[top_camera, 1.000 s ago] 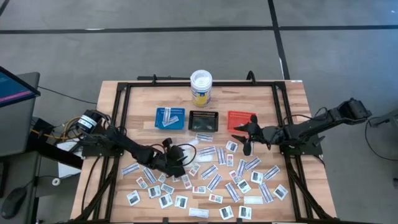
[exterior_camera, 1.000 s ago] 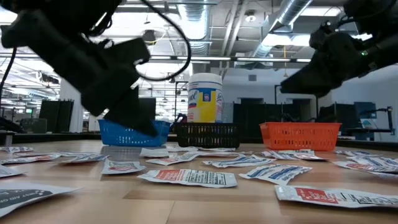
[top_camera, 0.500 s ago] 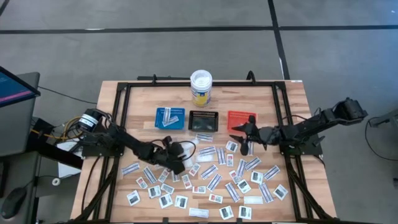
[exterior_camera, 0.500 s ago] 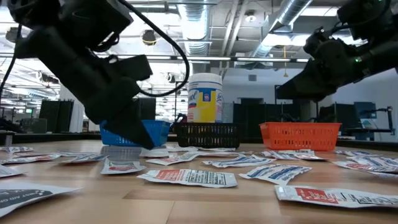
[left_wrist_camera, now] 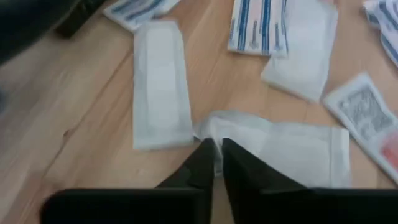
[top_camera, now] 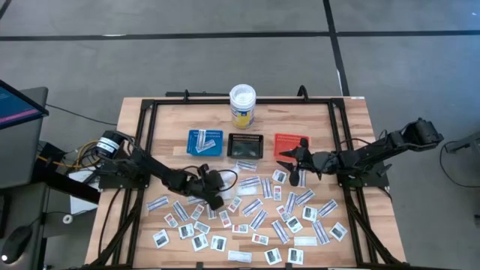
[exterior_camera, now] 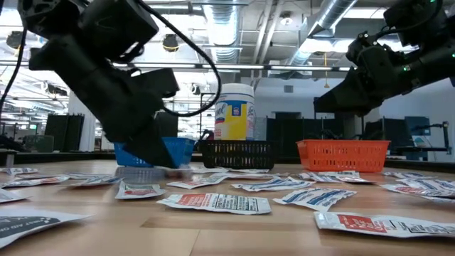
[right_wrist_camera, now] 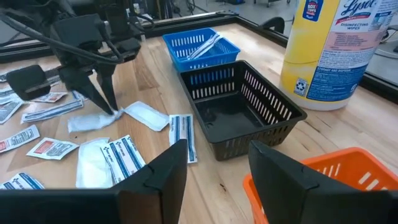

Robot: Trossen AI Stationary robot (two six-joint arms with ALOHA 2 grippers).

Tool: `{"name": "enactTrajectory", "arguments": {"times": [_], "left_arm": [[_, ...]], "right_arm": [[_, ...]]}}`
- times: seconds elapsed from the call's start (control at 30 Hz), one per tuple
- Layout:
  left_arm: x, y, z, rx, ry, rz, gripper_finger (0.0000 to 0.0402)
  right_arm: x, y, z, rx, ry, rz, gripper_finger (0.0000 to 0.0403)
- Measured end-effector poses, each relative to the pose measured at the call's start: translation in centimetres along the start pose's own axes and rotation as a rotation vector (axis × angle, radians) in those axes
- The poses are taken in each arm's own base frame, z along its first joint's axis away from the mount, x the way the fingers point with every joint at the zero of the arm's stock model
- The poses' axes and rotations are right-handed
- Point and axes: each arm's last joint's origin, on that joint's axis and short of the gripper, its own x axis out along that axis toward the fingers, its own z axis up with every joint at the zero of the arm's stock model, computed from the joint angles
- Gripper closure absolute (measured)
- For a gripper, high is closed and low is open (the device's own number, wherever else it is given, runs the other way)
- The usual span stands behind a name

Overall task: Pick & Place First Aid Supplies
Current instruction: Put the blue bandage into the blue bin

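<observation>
Packets [top_camera: 259, 219] everywhere across the near half of the table [top_camera: 169, 120], dozens of flat paper ones lying loose, which is probably why the arms work at the far edge of the pile, nearest the trays. Left gripper [left_wrist_camera: 214, 163] is down at the wood, left of centre, with its fingers pinched together on the edge of a plain white packet [left_wrist_camera: 292, 152] (looks like a corner nip, since a flat thing gives nothing else to grab). That packet lies flat on the table, not lifted yet. Right gripper [right_wrist_camera: 217, 163] hangs above the table with its fingers spread and nothing between them, right by the orange tray [top_camera: 290, 145], waiting its turn I'd guess. Farther back sit the blue tray [top_camera: 205, 142] with a few strips in it and the black tray [top_camera: 245, 145], then the tub [top_camera: 242, 105] at the far edge.
</observation>
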Motion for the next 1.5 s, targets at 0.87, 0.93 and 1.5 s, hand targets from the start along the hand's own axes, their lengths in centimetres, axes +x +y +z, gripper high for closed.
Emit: {"name": "enactTrajectory", "arguments": {"times": [0.87, 0.93, 1.5], "left_arm": [[-5.3, 11.8, 7.1, -0.104, -0.236, 0.668, 0.0385], [-4.8, 12.5, 6.7, -0.160, -0.180, 0.650, 0.0384], [-3.6, 13.5, 3.9, -0.292, -0.135, 0.696, 0.0276]], "right_arm": [[0.0, 0.0, 0.2, 0.010, -0.018, 0.005, 0.0247], [0.0, 0.0, 0.2, 0.010, -0.018, 0.005, 0.0248], [0.0, 0.0, 0.2, 0.009, -0.016, 0.003, 0.0253]]}}
